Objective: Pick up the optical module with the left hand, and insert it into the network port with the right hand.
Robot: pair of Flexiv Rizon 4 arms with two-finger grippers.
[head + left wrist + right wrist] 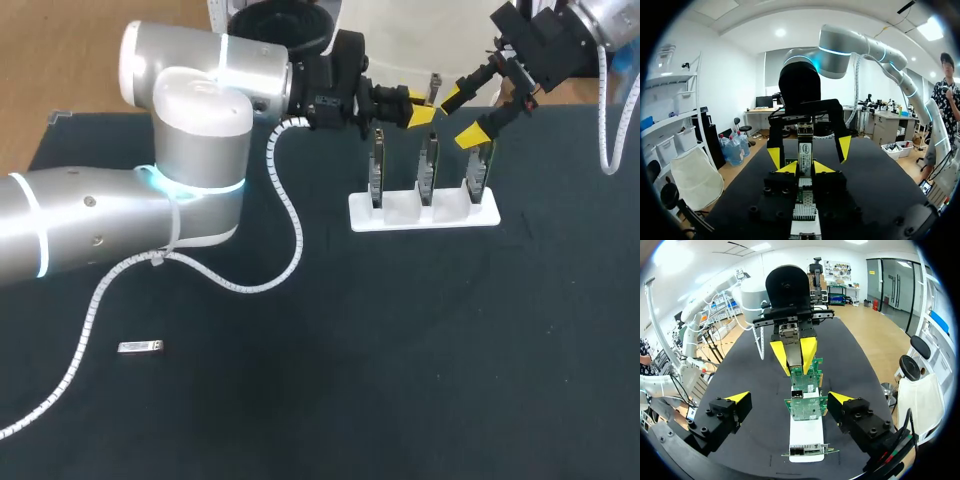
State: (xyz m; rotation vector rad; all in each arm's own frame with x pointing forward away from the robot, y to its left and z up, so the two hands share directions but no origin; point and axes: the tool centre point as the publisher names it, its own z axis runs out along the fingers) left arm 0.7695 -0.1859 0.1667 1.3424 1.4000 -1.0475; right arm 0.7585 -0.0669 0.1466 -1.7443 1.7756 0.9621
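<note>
My left gripper (418, 108) is held above the back of the card stand, shut on a slim silver optical module (433, 95) that sticks out past its yellow tips. Facing it from the right, my right gripper (462, 115) is open, its fingers on either side of the module's free end without touching. From the left wrist, the module (805, 155) runs ahead between my left gripper (806, 169) fingers toward the other gripper's tips. In the right wrist view, my right gripper (789, 399) stands wide apart over the network cards (805, 407), with the module (794, 352) ahead.
A white stand (425, 215) holds three upright network cards (428, 170) just below both grippers. A second optical module (140, 347) lies flat on the dark table at the front left. My left arm's cable trails across the table's left half.
</note>
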